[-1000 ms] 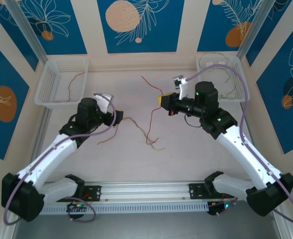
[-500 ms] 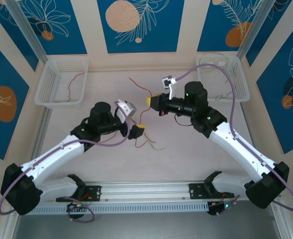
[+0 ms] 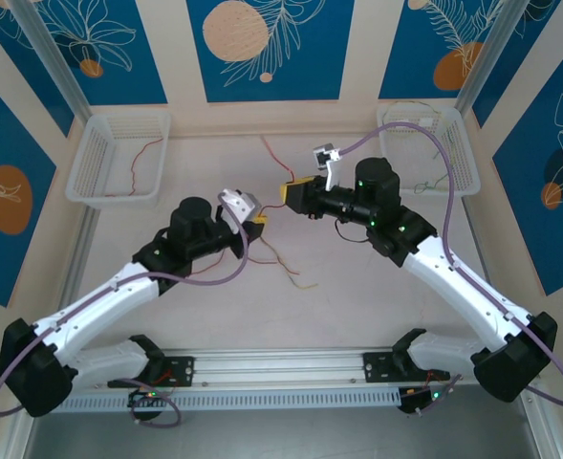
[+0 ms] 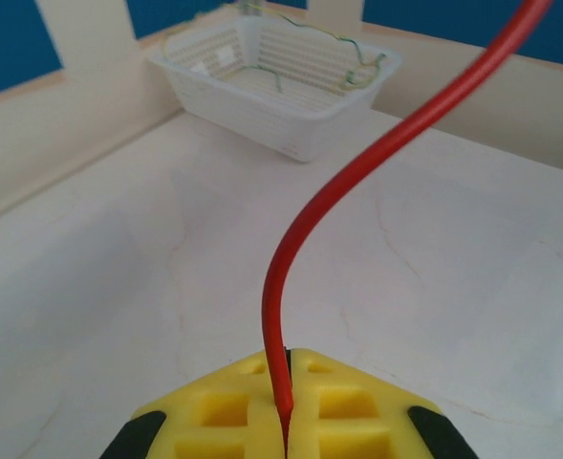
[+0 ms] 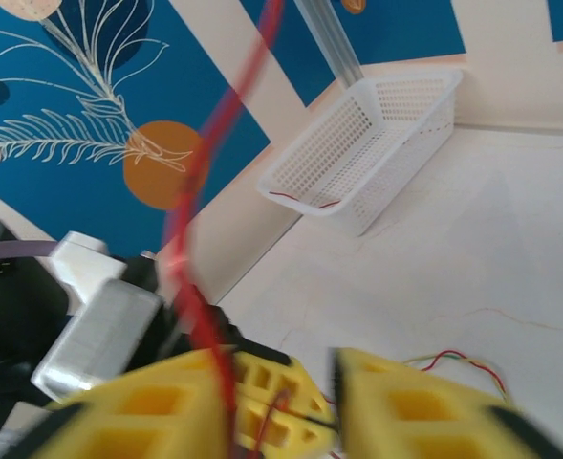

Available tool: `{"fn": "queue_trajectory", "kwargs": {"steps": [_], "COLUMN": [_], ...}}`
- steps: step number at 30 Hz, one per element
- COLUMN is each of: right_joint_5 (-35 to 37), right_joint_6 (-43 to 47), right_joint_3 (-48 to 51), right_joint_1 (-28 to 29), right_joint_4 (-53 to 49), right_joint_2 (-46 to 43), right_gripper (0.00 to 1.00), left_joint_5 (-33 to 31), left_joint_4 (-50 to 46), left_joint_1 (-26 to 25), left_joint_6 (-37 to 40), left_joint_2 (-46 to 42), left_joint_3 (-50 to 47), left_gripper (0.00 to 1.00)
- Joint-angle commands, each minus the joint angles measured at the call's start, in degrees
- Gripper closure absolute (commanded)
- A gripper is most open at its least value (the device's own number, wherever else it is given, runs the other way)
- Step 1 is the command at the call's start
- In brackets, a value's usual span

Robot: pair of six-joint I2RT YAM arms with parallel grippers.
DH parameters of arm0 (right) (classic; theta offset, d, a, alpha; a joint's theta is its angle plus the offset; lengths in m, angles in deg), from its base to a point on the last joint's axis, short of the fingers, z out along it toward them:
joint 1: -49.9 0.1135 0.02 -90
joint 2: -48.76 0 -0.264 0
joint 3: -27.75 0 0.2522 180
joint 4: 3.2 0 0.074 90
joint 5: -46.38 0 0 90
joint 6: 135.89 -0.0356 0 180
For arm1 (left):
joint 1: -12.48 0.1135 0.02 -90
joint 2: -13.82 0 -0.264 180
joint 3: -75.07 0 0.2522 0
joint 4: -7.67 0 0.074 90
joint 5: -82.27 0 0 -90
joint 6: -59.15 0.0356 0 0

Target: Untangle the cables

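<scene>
Left gripper (image 4: 286, 421) clamped shut on red cable (image 4: 357, 167), raised off table (image 3: 377, 287), likely to draw it from tangle (image 3: 283, 260) (mid-table, between arms). Right gripper (image 5: 331, 382) jaws part-open; cable runs beside them, apparently ungripped.

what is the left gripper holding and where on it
A red cable pinched in the left gripper; where along it cannot be told.

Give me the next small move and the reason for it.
Probably back the right gripper away from the red cable. Its jaws stand apart, while the left gripper is shut on that cable. With the right one clear, the left could likely draw the cable out of the loose wires without both arms pulling on it.
</scene>
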Motion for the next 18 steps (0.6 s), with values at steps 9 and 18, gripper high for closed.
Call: {"fn": "queue_trajectory", "kwargs": {"steps": [9, 18], "right_joint_5": [15.2, 16.3], "right_joint_6": [1.3, 0.5], "right_joint_3": [13.3, 21.2], "right_joint_1": [-1.6, -3.9], "right_joint_4": [4.2, 2.9], "right_joint_2": [-12.7, -18.1], "right_gripper": [0.0, 0.01], "left_joint_5": [-21.1, -30.8], "left_joint_4": [-16.7, -35.8], "left_joint_1": [13.3, 27.5], "left_joint_6": [-1.8, 0.3], "left_joint_2": [-3.2, 9.6], "left_joint_3": [9.9, 33.2], "left_gripper": [1.0, 1.0]}}
